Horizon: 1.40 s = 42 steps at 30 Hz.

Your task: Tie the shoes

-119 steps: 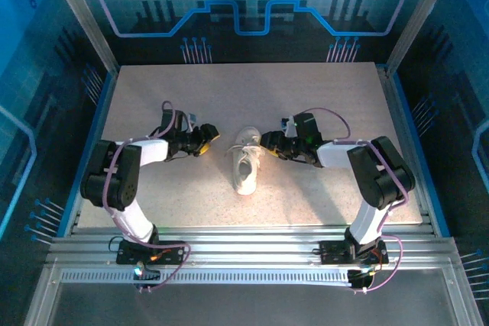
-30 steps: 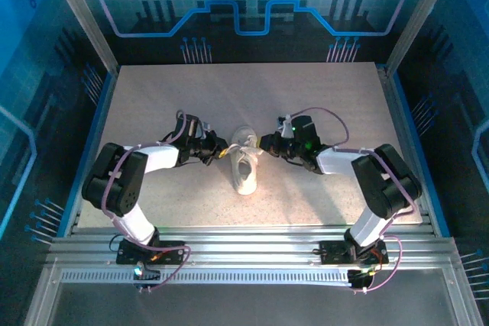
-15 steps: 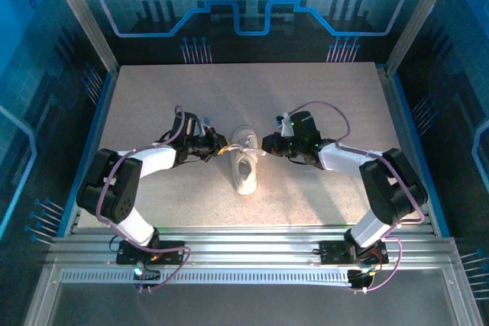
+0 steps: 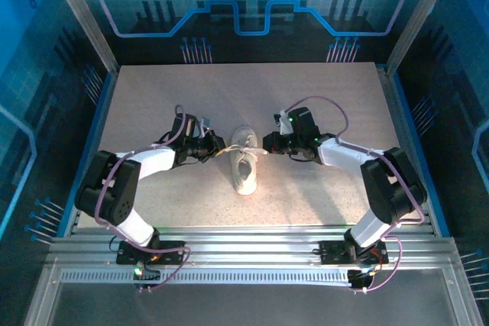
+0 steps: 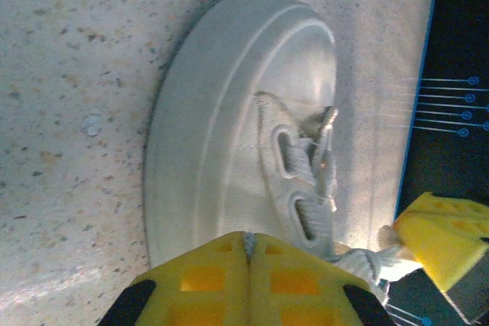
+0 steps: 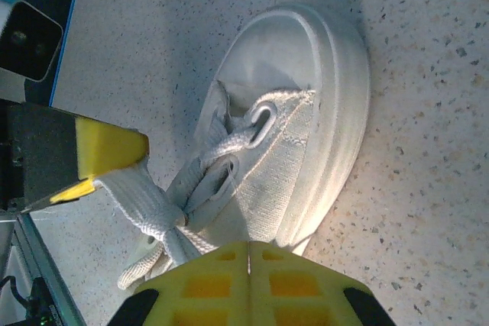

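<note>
We find the small white canvas low-top sneaker (image 4: 244, 169) mid-table on the speckled beige tabletop (image 4: 153, 97), toe away from the bases. The left gripper (image 4: 219, 149) and right gripper (image 4: 267, 143) flank it, fingers pressed together, each apparently pinching 1 flat white lace (image 6: 145, 204) loop outward for tension. The bow is already formed.

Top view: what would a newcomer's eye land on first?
A white sneaker sits at the middle of the table. The left gripper and right gripper flank its laced end, both shut, each pinching a lace loop drawn out sideways.
</note>
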Tool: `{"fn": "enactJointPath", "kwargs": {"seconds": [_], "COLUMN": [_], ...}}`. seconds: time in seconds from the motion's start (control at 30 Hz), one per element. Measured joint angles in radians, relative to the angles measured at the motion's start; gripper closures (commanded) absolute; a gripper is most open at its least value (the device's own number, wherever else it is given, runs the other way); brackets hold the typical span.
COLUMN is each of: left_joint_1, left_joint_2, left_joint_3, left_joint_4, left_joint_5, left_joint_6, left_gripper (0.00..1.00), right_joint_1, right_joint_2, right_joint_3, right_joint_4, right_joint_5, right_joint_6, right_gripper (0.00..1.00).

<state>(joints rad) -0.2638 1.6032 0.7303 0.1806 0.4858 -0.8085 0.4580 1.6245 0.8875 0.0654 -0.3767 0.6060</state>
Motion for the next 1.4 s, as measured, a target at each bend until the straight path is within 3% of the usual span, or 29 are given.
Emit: {"fn": "enactJointPath", "kwargs": {"seconds": [0.57,1.4], "left_joint_1": [0.002,0.002], "left_joint_2": [0.0,-0.055], "left_joint_3": [-0.045,-0.134], "left_joint_4": [-0.014,0.05], "left_joint_5": [-0.055,-0.09], "left_joint_6": [0.051,0.053], "left_gripper": [1.0,1.0], "right_joint_1": [-0.034,-0.06], "right_joint_2": [0.089,0.106], "right_joint_3": [0.063,0.062], "right_joint_4": [-0.082,-0.102], "right_joint_5": [-0.026,-0.05], "right_joint_6": [-0.105,-0.137], "right_gripper": [1.0,1.0]}}
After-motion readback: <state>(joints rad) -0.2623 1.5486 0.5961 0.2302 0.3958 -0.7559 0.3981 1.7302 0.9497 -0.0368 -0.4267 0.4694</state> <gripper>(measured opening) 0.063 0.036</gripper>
